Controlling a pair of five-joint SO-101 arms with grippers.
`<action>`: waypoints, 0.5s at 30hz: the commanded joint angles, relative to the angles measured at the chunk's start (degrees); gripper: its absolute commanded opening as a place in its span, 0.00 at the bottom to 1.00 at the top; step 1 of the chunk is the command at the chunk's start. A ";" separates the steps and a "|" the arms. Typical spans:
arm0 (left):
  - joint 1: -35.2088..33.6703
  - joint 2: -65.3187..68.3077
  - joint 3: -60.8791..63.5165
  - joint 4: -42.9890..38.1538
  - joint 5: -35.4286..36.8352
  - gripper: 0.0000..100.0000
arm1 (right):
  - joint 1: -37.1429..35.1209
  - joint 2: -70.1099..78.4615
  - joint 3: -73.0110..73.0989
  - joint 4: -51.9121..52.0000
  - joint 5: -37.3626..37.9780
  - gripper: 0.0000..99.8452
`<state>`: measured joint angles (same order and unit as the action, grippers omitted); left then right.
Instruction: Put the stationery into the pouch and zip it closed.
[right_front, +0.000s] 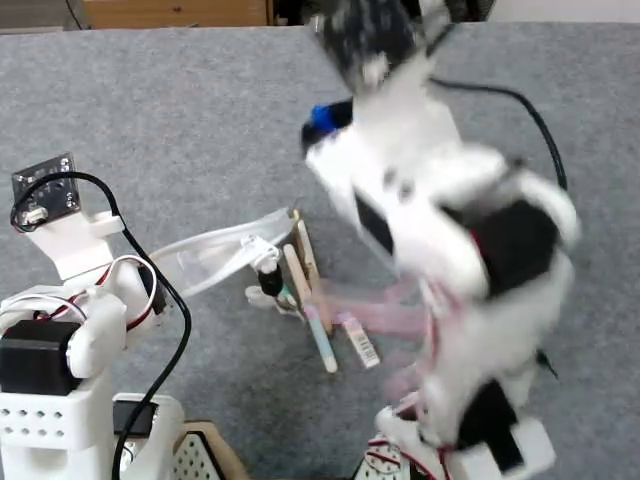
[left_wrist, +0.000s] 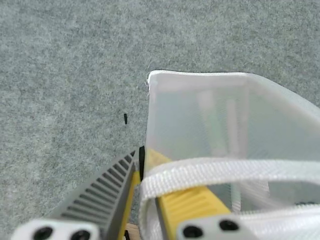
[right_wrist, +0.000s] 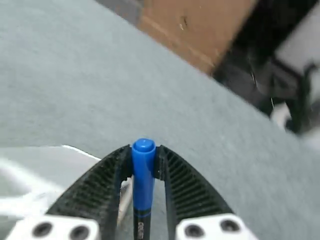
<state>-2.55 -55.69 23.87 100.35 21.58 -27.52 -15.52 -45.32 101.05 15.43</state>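
Note:
A translucent white mesh pouch (right_front: 215, 252) lies left of the table's middle. My left gripper (left_wrist: 142, 156) is shut on its white webbing edge (left_wrist: 220, 172), and the pouch wall (left_wrist: 210, 112) stretches away from the fingers. My right gripper (right_wrist: 144, 150) is shut on a blue pen (right_wrist: 143, 175), which stands upright between the black fingers. In the high view that pen (right_front: 322, 118) is held high above the table by the blurred right arm (right_front: 440, 230). Loose stationery lies by the pouch mouth: wooden sticks (right_front: 305, 262), a pale pen (right_front: 320, 335) and a small labelled piece (right_front: 362, 346).
Grey carpet-like cloth (right_front: 180, 120) covers the table. A black cable (right_front: 530, 115) runs behind the right arm. A small dark item (right_front: 268, 282) lies at the pouch mouth. Wooden furniture (right_front: 170, 12) stands beyond the far edge. A tiny black speck (left_wrist: 125, 118) lies beside the pouch.

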 joint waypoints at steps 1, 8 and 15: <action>-0.04 1.23 0.66 0.35 0.79 0.03 | -8.79 -8.04 3.47 -0.44 0.18 0.01; -0.04 1.23 0.75 0.35 0.79 0.03 | -19.08 -11.56 11.65 -10.20 0.18 0.01; 0.04 1.23 0.75 0.35 0.79 0.03 | -19.87 -12.18 18.51 -23.74 -1.41 0.01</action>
<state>-2.55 -55.69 24.22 100.35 21.58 -46.68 -26.68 -28.53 82.51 15.34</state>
